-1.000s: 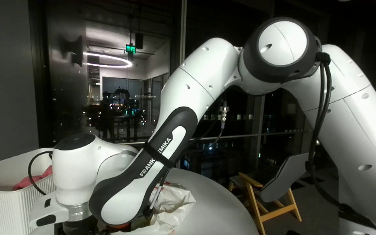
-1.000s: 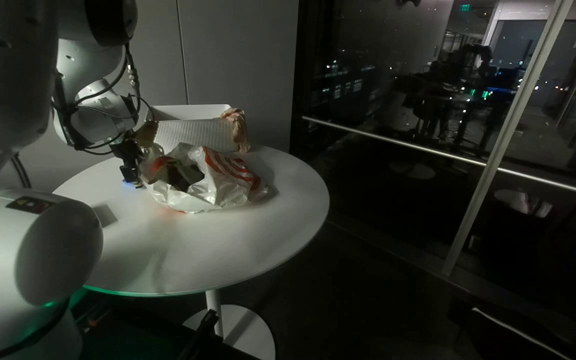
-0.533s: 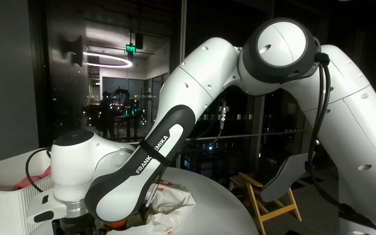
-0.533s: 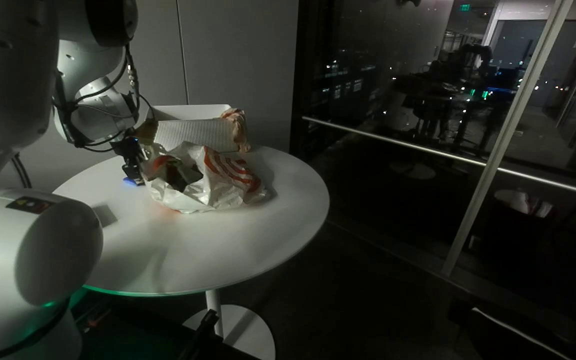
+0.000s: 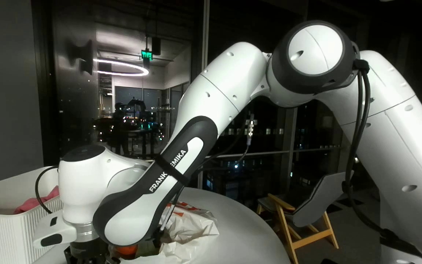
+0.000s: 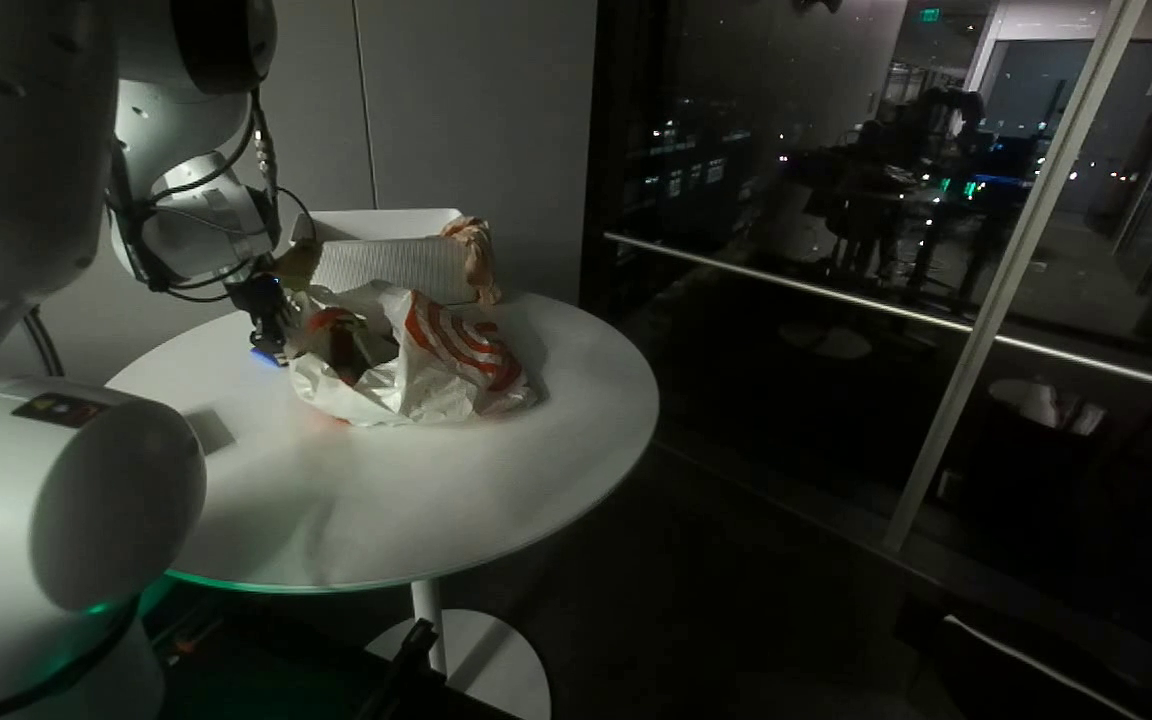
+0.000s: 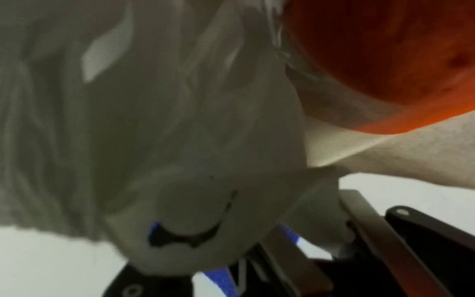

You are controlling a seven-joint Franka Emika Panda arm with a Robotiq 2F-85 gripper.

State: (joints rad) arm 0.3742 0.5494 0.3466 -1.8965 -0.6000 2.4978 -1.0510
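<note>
1. The fingers (image 7: 388,243) stand partly apart at the edge of a white plastic bag (image 7: 204,123), and a fold of its film runs down into the gap between them; whether they are clamped on that fold is not clear.
2. In the wrist view, the bag spreads upward and leftward from the fingers, its loose edge covering part of the one on the left.
3. An orange-red rounded object (image 7: 398,53) is above the fingers, toward the upper right of the wrist view, partly cut off by the frame.
4. In an exterior view, the bag lies crumpled just right of the fingers on a round white table (image 6: 496,490), its side printed in red.
5. A small blue patch (image 6: 266,357) shows right below the fingers.
6. A white ribbed bin (image 6: 396,272) stands beyond the fingers and to their right, a peach-coloured cloth (image 6: 476,262) hanging over its rim.
7. In an exterior view, a wooden-framed chair (image 5: 319,200) stands well apart, right of the fingers.
</note>
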